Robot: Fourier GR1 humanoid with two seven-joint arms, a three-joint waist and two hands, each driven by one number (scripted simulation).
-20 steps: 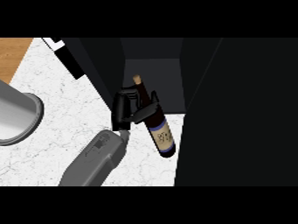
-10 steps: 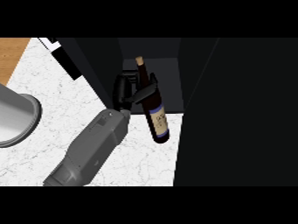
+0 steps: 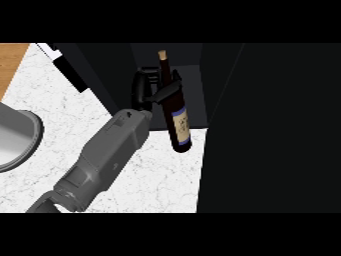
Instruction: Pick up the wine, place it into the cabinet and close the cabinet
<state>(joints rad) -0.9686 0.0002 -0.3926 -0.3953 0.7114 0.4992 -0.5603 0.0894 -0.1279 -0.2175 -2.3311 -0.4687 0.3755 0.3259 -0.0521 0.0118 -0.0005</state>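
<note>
Head view, the only 1: the right hand has its fingers curled round the upper body of the wine bottle. The bottle's neck points into the dark cabinet, while its base hangs over the marble counter at the threshold. The step in hand looks like placing, roughly halfway through the task. The next move calls for carrying the bottle fully inside, setting it down, letting go, then swinging the black door closed. The left hand does not show.
</note>
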